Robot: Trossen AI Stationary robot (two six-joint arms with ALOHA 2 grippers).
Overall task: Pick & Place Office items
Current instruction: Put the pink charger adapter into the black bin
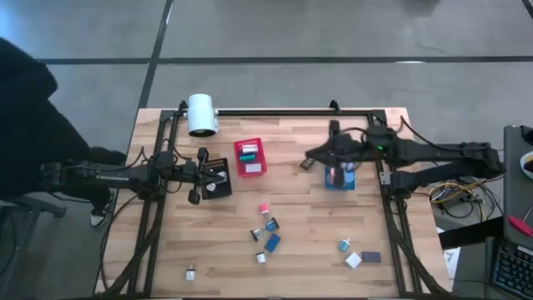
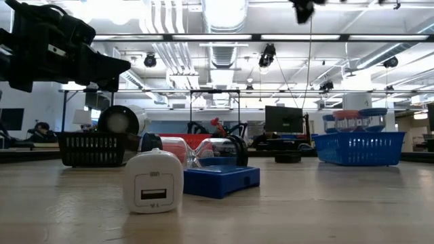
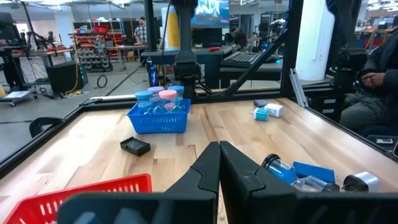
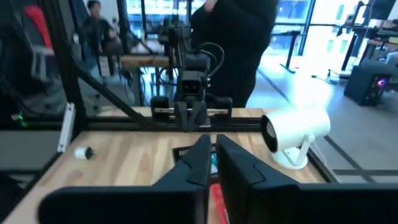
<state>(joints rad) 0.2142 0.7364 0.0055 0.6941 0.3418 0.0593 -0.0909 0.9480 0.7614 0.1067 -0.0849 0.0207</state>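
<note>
The office items are small white, pink, blue and dark pieces scattered on the near half of the table: a cluster, a group of three and a lone white bit. The low view shows a white block and a blue block up close. My left gripper is shut and hovers over the black bin. My right gripper is shut and hangs between the red bin and the blue bin. Neither holds anything.
A big white cylinder stands near the far left corner. The blue bin holds round-capped pieces. A flat black piece lies near it. Dark frame rails border the table. A person sits beyond the table.
</note>
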